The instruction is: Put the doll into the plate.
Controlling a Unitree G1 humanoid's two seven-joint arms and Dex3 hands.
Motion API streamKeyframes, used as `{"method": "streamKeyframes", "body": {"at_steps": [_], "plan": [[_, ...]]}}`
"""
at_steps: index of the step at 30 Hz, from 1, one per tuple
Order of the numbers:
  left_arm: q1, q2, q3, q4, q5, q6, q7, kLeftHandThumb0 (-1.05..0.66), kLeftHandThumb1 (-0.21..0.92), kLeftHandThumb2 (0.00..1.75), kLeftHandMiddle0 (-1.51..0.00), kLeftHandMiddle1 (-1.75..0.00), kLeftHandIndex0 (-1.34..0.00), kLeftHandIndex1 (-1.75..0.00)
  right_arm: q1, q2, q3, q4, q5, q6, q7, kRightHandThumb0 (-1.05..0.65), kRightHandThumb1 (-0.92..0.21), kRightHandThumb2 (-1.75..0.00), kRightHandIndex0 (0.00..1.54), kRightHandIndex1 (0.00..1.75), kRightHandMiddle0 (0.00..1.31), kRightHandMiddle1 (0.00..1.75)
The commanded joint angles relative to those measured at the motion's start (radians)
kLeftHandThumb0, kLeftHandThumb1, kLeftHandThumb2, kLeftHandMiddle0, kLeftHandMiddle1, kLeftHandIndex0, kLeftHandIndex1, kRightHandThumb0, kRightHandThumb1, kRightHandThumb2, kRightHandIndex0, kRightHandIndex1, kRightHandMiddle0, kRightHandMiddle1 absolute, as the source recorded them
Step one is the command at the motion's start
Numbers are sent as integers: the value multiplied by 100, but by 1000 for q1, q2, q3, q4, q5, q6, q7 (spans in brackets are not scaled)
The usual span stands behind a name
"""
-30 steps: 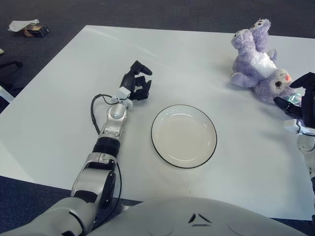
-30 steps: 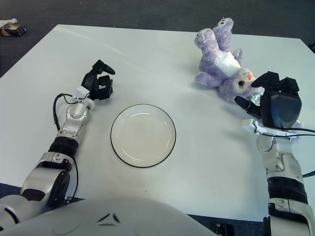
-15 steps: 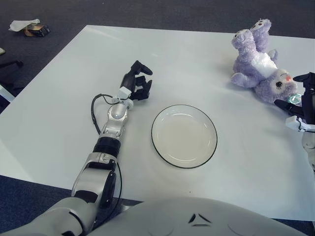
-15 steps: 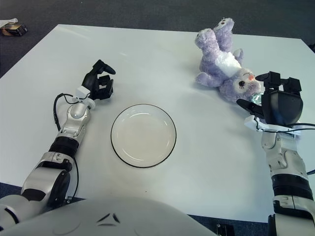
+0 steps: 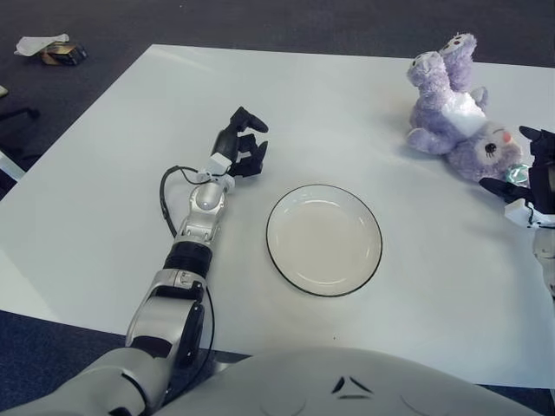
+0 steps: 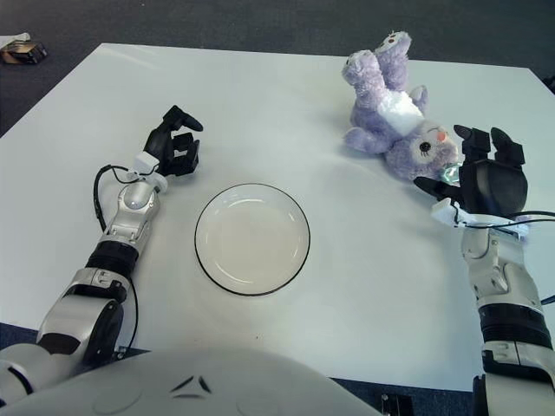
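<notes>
A purple plush doll (image 6: 390, 108) with a white shirt lies on its back at the far right of the white table, head toward me. An empty white plate (image 6: 252, 238) with a dark rim sits at the table's middle. My right hand (image 6: 482, 178) is just right of the doll's head, fingers spread open, holding nothing and not touching the doll. My left hand (image 6: 176, 149) rests on the table left of the plate, fingers loosely curled and empty.
The white table (image 6: 286, 95) reaches to dark carpet on all sides. A small box and a crumpled paper (image 5: 50, 48) lie on the floor at the far left.
My right hand has moved right and slightly back, off the doll's head, and its fingers have spread. The doll, plate and left hand have not moved.
</notes>
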Motion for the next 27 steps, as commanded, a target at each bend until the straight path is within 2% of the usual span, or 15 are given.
{"method": "streamKeyframes", "body": {"at_steps": [1, 9, 14, 19, 27], "plan": [[67, -9, -9, 44, 6, 9, 2, -38, 70, 83, -94, -175, -33, -175, -14, -18, 1, -3, 41, -16, 35, -105, -92, -36, 0, 0, 0, 4], [64, -8, -8, 49, 4, 5, 0, -38, 69, 84, -95, -175, -33, -175, -14, -14, 4, -16, 64, -2, 80, -105, -92, -41, 0, 0, 0, 0], [62, -7, -8, 53, 0, 0, -4, -38, 67, 87, -96, -175, -35, -175, -12, -14, 7, -39, 71, 23, 119, -105, -92, -39, 0, 0, 0, 0], [60, -6, -7, 59, -1, -5, -5, -39, 66, 88, -96, -175, -35, -175, -16, -12, 12, -40, 85, 11, 140, -105, -92, -38, 0, 0, 0, 0], [57, -7, -6, 64, -6, -3, -7, -39, 63, 91, -96, -175, -37, -175, -21, 33, 13, -145, 132, 50, 210, -105, -92, -32, 0, 0, 0, 0]]}}
